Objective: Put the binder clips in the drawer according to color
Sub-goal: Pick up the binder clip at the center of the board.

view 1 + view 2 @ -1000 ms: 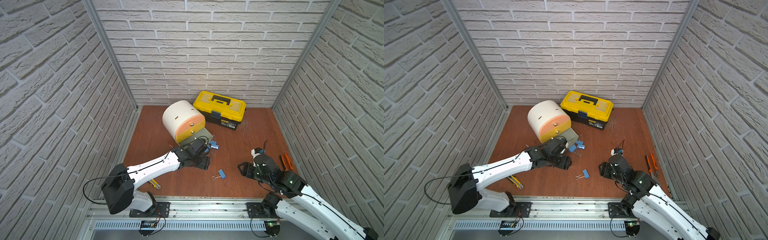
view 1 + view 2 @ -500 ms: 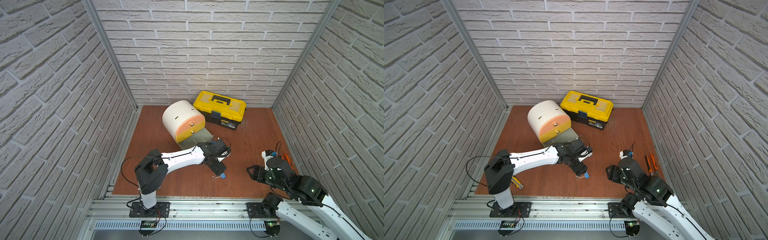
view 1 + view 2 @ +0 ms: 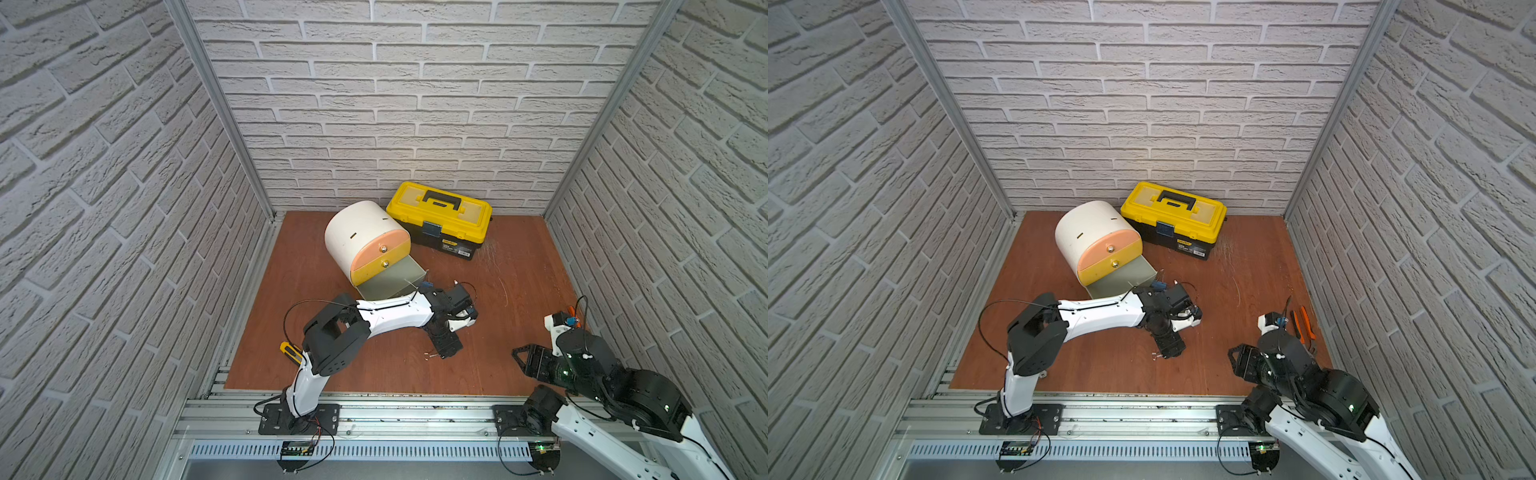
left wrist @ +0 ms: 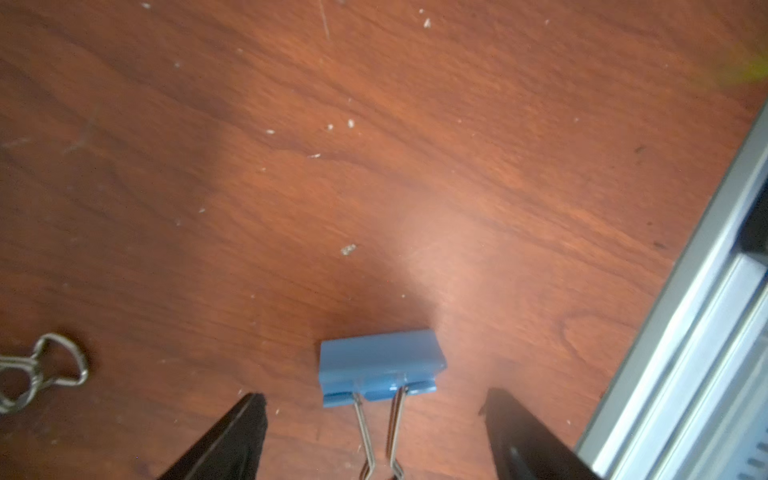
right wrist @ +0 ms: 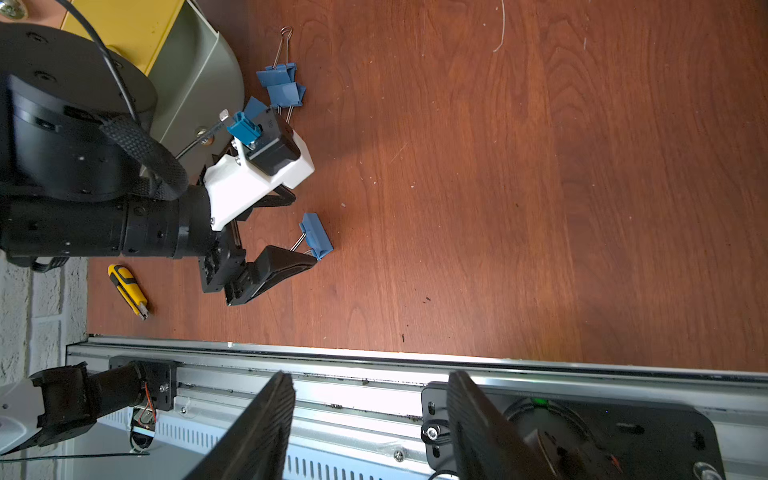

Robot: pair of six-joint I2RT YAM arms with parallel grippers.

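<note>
The left pincer [image 4: 372,397] is hovering open and empty, flanking the wire handles of the blue binder clip [image 4: 380,361] on the worktop [image 4: 374,166]; closing on wire alone is risking it swinging loose before reaching the open grey drawer [image 3: 390,282]; the right pincer [image 5: 370,376] is idling open, empty

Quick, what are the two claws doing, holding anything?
Left gripper: open around the handles of a blue binder clip, not gripping.
Right gripper: open, empty.
</note>
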